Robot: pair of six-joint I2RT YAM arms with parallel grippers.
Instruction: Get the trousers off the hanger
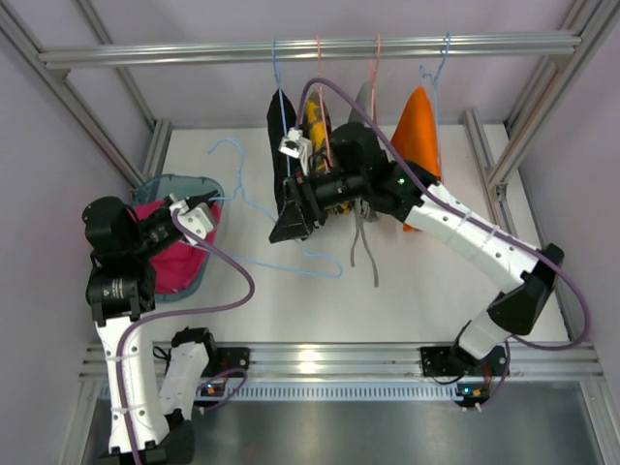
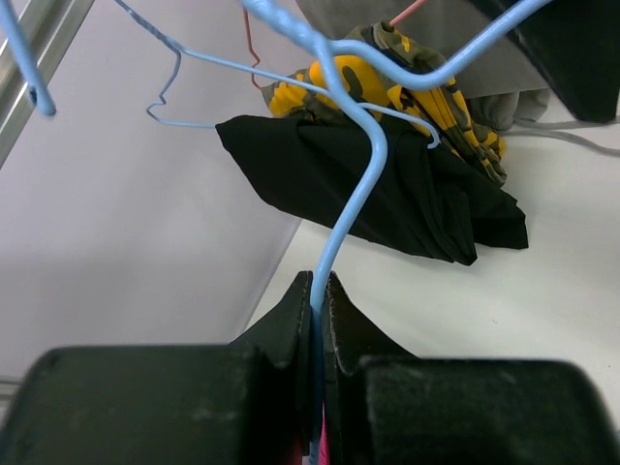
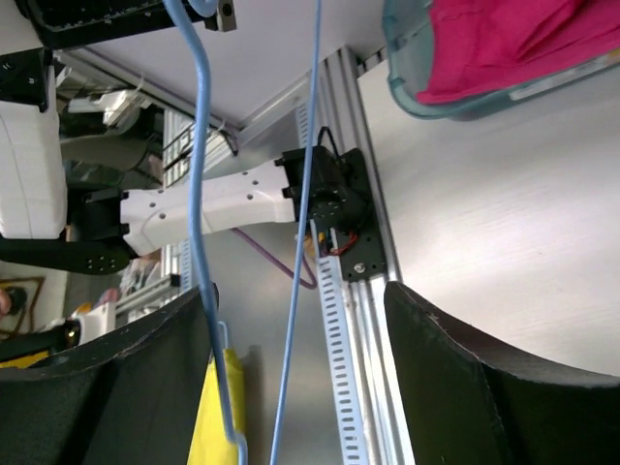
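Left end effector [image 2: 318, 288] clenched on blue hanger [image 2: 368, 167], right end effector [image 3: 291, 298] released (white table [image 1: 417, 291])

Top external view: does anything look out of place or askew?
Yes: one light-blue wire hanger is off the metal rail, slanting across the white table, its end pinched in the left pincer.

white table [image 1: 436, 291] apparently bears teal basket [image 1: 160, 181]
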